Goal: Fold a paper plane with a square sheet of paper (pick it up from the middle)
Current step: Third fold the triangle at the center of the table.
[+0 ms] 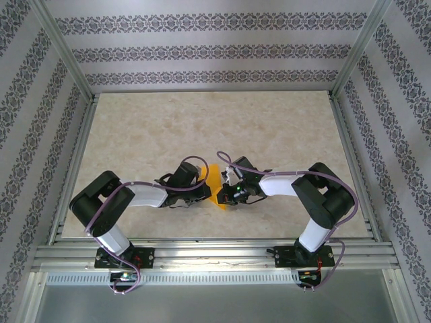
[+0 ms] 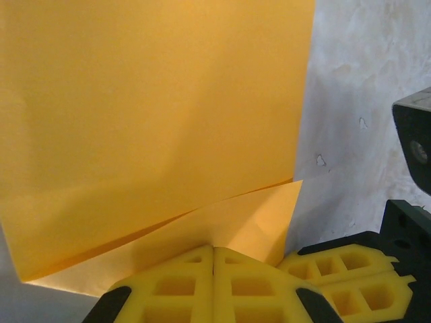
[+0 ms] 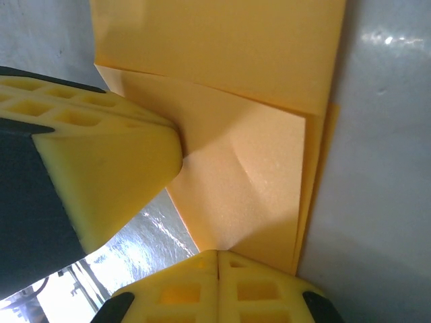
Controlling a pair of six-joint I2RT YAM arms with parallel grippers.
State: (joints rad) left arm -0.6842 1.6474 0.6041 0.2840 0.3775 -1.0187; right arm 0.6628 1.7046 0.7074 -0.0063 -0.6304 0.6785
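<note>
- Patterned walls [image 1: 202,50] box in a marbled beige table [image 1: 202,128]; all the work sits close to the middle of the table, slightly toward the near side.
- Square sheet of paper [image 1: 215,182] is lying on the table there, its broad face to the overhead camera. It is already doubled over: the wrist views show one layer lapping another, with the edges not quite flush.
- Left gripper [image 2: 213,250] is clenched on the sheet's lower flap, coming in from the table's left side.
- Right gripper [image 3: 217,254] is clamped on the same lower part from the table's right side, its tips just beside the left one's.
- My read of the step: regripping and squaring up a fold before creasing.
- Both pinches need to be firm, and the arms should move together; pulling them apart likely tears thin paper.
- Line up the offset edge first, then press the crease flat.
- Let go with one gripper at a time, or the sheet may spring open.
</note>
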